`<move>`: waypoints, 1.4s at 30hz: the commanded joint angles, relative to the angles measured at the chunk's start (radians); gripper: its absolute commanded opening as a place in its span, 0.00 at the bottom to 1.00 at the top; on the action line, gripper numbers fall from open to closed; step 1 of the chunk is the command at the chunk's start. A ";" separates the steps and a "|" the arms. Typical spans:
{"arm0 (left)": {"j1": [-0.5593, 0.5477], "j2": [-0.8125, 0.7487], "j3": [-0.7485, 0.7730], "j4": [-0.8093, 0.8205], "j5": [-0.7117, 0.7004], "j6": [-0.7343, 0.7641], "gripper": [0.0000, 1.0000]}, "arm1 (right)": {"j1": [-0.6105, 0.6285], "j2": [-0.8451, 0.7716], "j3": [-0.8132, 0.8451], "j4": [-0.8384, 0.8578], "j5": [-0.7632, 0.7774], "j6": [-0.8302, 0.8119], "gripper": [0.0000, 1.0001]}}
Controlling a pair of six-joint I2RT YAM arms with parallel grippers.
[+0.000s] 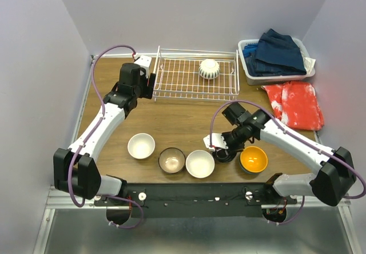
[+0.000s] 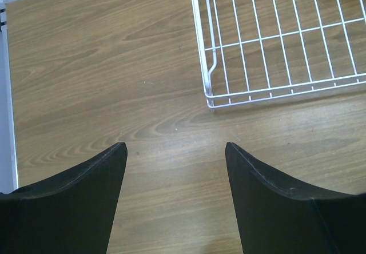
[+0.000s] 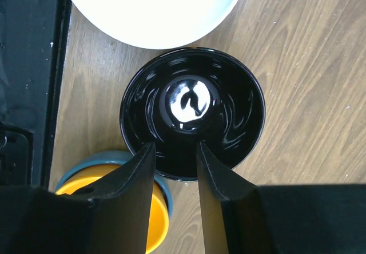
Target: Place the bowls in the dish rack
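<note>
While the brown wooden bench (image 1: 183, 122) carries everything, the white wire-grid dish rack (image 1: 177, 79) sits at its far side with a ribbed white bowl (image 1: 209, 68) inside. Along the near edge stand a plain white bowl (image 1: 140, 145), a dark brown-lined bowl (image 1: 171, 159), a second white bowl (image 1: 200, 163), a glossy black bowl (image 3: 191, 105) and an orange bowl with a blue outside (image 1: 253, 159). The left fingers (image 2: 108, 168) spread wide over bare bench beside the rack's corner. The right fingers (image 3: 140, 162) stand narrow above the black bowl; they do not pinch it.

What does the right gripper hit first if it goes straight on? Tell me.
The right gripper would meet the black bowl first; its fingers are above the bowl, though how close they are is unclear.
</note>
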 commanded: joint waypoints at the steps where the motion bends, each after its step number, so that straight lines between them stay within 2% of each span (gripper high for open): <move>1: -0.006 -0.023 -0.016 0.012 -0.026 0.014 0.79 | 0.043 -0.001 0.005 -0.013 0.032 0.076 0.42; 4: -0.017 -0.025 -0.007 -0.003 -0.038 0.012 0.79 | 0.054 0.025 0.061 0.025 0.017 0.199 0.43; 9: -0.098 -0.058 -0.036 0.007 -0.124 0.043 0.88 | 0.054 0.042 0.141 0.068 -0.023 0.343 0.44; 17: -0.089 -0.103 -0.072 -0.023 -0.127 0.130 0.92 | 0.082 0.064 0.193 0.052 -0.040 0.296 0.47; 21: 0.040 -0.083 -0.004 -0.100 -0.054 0.075 0.92 | 0.205 0.039 0.183 0.099 -0.026 0.387 0.51; 23: 0.142 -0.048 0.074 -0.186 -0.021 0.026 0.92 | 0.247 0.032 0.169 0.096 -0.023 0.392 0.54; 26: 0.218 -0.011 0.117 -0.235 0.003 0.002 0.92 | 0.302 0.030 0.144 0.082 -0.011 0.382 0.56; 33: 0.278 -0.121 0.083 -0.201 0.023 -0.006 0.92 | 0.421 0.048 0.112 0.061 -0.001 0.349 0.56; 42: 0.325 -0.200 0.045 -0.204 0.039 -0.008 0.92 | 0.528 0.085 0.035 0.177 0.066 0.388 0.55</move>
